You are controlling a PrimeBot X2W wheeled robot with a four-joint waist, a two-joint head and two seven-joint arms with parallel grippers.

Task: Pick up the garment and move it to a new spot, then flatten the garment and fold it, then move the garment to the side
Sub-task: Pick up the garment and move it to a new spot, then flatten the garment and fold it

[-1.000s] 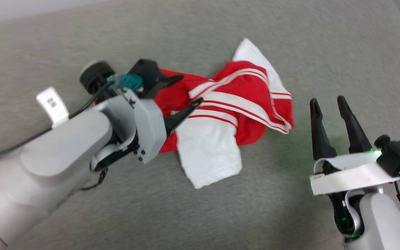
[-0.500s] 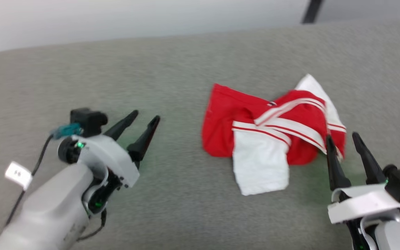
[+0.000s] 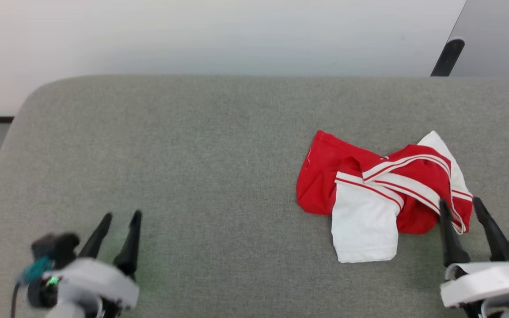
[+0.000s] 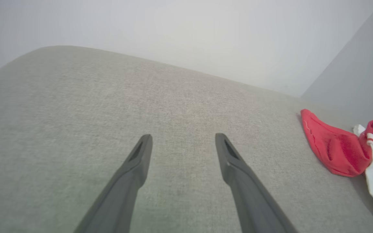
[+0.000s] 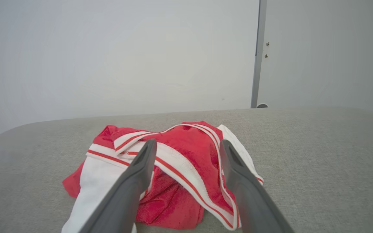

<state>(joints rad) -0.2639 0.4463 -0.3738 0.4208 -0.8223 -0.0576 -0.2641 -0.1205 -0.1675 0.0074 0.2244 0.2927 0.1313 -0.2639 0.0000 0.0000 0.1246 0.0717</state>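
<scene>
Both pairs of jaws stood spread wide with nothing between them. Those of the right gripper (image 3: pixel 460 201) framed the near right edge of the garment (image 3: pixel 382 190). In the right wrist view its two dark fingers (image 5: pixel 131 184) rose in front of the striped trim band (image 5: pixel 186 176), low over the fabric, though whether the tips touched it could not be told. The left gripper (image 3: pixel 122 214) pointed at bare grey cushion (image 3: pixel 192 145), well apart from the cloth.

The garment lay crumpled on the right half of the cushion. Its red body was bunched, a white panel (image 3: pixel 362 225) was folded out toward the robot, and striped bands twisted across the top.

Closing from that spot would probably have pinched only the loose trim or a single top layer, leaving the rest to trail, twist tighter or slip free on the lift. Too deep a descent could have pressed the tips into the soft cushion and caught upholstery along with the cloth. With one arm doing the work, the heap might have been dragged rather than carried, which would add creases to flatten out.

In the head view the right arm sat low at the lower right, fingers pointing away from the robot and slightly apart from each other at the tips. The left arm mirrored it at the lower left, low over the cushion and still moving.
</scene>
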